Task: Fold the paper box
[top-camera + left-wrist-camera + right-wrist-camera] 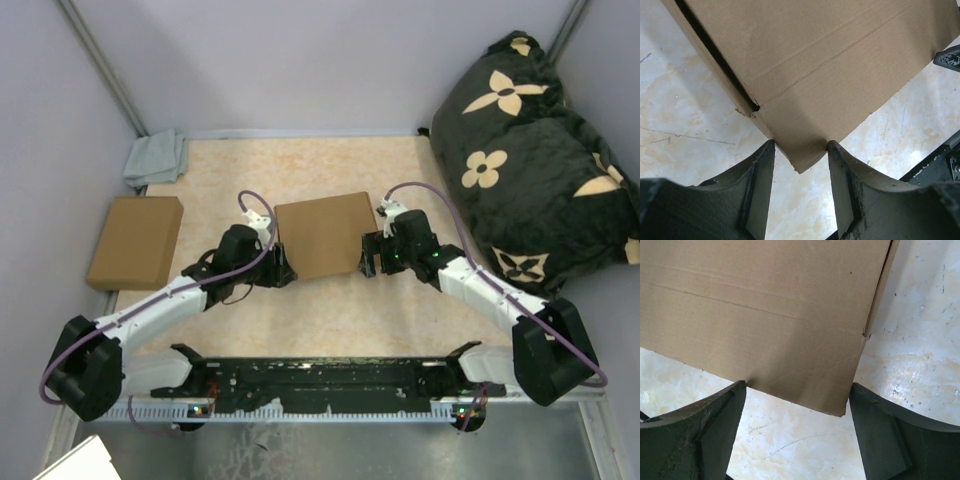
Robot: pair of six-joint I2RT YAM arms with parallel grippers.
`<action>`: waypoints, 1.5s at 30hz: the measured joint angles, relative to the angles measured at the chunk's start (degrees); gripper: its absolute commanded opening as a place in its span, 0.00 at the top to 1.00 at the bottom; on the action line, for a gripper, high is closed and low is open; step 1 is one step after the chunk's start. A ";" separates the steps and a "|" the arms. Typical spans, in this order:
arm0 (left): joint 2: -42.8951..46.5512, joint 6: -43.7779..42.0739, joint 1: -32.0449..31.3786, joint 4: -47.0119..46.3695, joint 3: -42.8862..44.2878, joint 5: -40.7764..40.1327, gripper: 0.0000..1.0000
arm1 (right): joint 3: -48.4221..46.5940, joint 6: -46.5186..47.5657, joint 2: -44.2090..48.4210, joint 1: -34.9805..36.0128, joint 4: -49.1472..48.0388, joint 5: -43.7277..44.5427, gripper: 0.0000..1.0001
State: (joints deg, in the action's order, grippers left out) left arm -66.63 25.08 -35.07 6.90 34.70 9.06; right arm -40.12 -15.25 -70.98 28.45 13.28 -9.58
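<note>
**Paper box shut and flat at mid-surface, an end effector at each near corner**

Plain brown cardboard, lid side up, on the pale marbled surface, roughly midway between left and right. Two faint crease lines across the top, plain in both wrist views. A dark slit along the box's left side in the left wrist view, and a thin seam down its right side in the right wrist view.

Left end effector at the near left corner. Fingers apart, with the corner of the box pointing down between them. Each fingertip right at a cardboard edge, touching or just short of it; no telling which. Not clamped on anything.

Right end effector at the near right corner. Fingers spread wider, with the near edge of the box spanning the gap. One fingertip up against that edge, the other just beside the corner itself. Nothing gripped here either.

Elsewhere on the surface, a second brown box, closed, well apart to the left. A grey cloth folded at the far left corner. At the far right, a black cushion with cream flower shapes.
</note>
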 measured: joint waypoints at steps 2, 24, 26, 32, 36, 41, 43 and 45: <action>-0.24 0.00 0.00 -0.04 0.00 -0.02 0.48 | 0.00 0.00 -0.07 0.00 -0.04 0.00 0.16; -4.92 -2.29 -0.09 -7.02 -4.39 -4.52 0.51 | 1.88 0.07 -4.68 0.02 -4.20 1.95 0.18; -5.49 -2.45 -0.09 -7.10 -4.44 -5.49 0.51 | 1.90 0.07 -4.98 0.04 -4.42 2.95 0.18; -7.32 -2.62 -0.11 -8.50 -4.44 -6.71 0.52 | 2.32 0.07 -5.73 0.04 -6.38 4.66 0.18; -7.67 -2.67 -0.11 -8.68 -4.44 -7.04 0.51 | 2.99 0.04 -5.95 0.04 -6.69 4.83 0.27; -7.28 -2.84 -0.11 -8.41 -4.44 -7.65 0.52 | 3.76 -0.17 -4.90 0.04 -6.08 4.76 0.51; -7.08 -2.89 -0.11 -8.11 -4.44 -7.98 0.52 | 4.42 -0.15 -3.30 0.04 -5.62 4.81 0.64; -6.99 -2.95 -0.11 -7.96 -4.44 -8.35 0.52 | 5.09 -0.31 -1.68 0.04 -5.57 4.83 0.67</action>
State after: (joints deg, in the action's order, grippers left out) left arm -73.63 22.13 -35.18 -1.06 30.26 0.71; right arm -35.03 -15.55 -72.66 28.49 7.70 -4.75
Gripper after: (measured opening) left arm 0.485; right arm 0.383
